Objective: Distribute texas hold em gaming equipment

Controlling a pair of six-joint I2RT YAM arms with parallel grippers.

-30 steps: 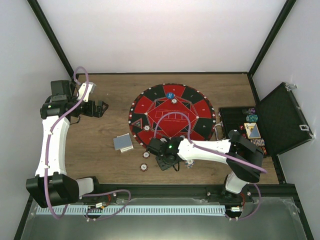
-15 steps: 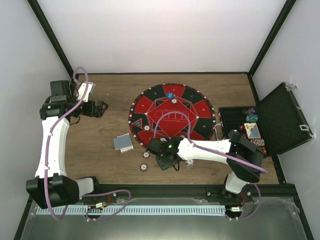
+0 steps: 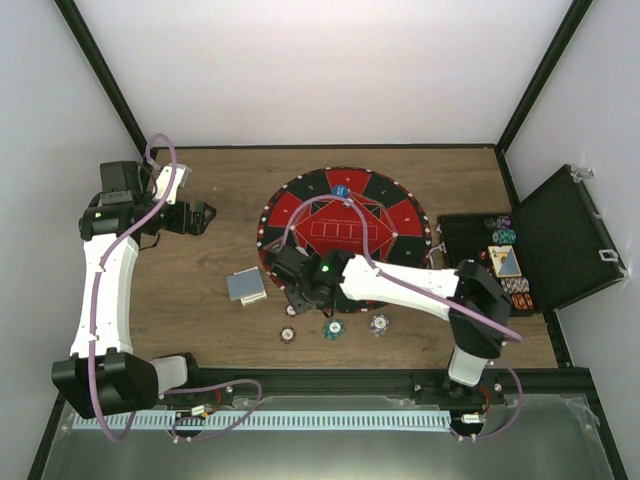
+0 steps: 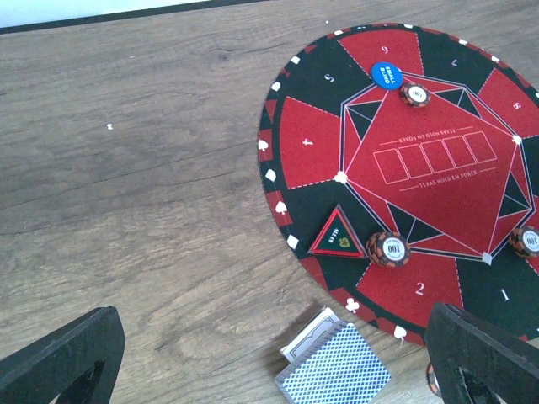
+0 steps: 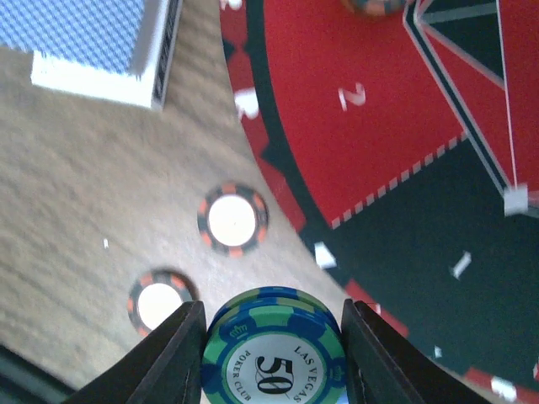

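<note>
My right gripper [image 3: 305, 292] hangs over the near-left rim of the round mat [image 3: 400, 215]. In the right wrist view it [image 5: 273, 308] is shut on a small stack of green 50 chips [image 5: 274, 362]. Another green chip [image 3: 333, 328] lies on the table near the front. Two red chips [image 5: 232, 220] [image 5: 160, 301] and a grey chip [image 3: 379, 323] lie nearby. The blue-backed card deck [image 3: 246, 285] sits left of the mat. My left gripper [image 3: 205, 217] is open and empty, high over the table's left side, with the deck [image 4: 337, 370] off to its right and nearer the front.
The mat carries red chips [image 4: 388, 249] [image 4: 415, 93] and a blue button [image 4: 386, 74]. The open black case [image 3: 570, 235] with more chips [image 3: 505, 255] stands at the right edge. The table's front rail lies just below the loose chips.
My right gripper has moved up and left from the spot near the front edge. A green chip now shows on the table where it was. The left arm has not moved.
</note>
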